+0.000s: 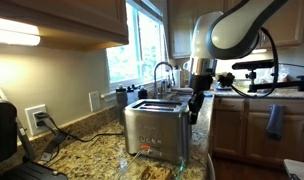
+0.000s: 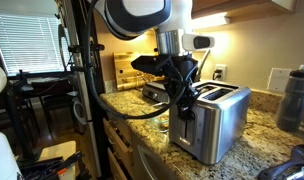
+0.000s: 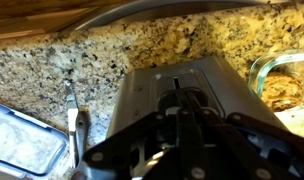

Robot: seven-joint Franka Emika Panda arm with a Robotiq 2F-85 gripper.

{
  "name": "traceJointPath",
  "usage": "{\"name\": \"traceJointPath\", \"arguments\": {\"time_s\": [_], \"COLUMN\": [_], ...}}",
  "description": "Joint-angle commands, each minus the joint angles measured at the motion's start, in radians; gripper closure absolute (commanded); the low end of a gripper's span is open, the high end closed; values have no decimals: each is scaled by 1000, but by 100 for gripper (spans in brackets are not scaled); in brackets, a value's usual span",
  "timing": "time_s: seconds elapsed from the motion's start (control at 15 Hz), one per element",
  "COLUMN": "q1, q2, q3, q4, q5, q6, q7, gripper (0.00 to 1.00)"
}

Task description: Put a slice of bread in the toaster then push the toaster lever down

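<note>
Toaster [image 1: 157, 130] stands near the front edge of the counter [image 1: 92, 150]. The claw [image 2: 184, 104] hangs against its narrow end; how far open, I cannot tell.

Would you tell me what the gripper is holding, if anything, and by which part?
No object is seen held; the gripper is at the toaster's narrow end, its jaws unclear.

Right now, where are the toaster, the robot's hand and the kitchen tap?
toaster [image 1: 154, 128]: an exterior view, on its long steel face.
hand [image 1: 194, 112]: an exterior view, between its fingertips, at the toaster's narrow end.
tap [image 1: 165, 64]: an exterior view, on its curved spout by the window.
</note>
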Motion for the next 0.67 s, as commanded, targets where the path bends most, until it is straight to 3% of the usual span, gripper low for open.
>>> {"name": "traceJointPath", "arguments": {"time_s": [0.0,0.6], "q1": [2,12], "q2": [11,27], "q3": [-9,-10], "q4": [-43,-154], "q5": [30,62], "q6": [100,267], "q7": [-44,-62], "gripper": [97,97]}}
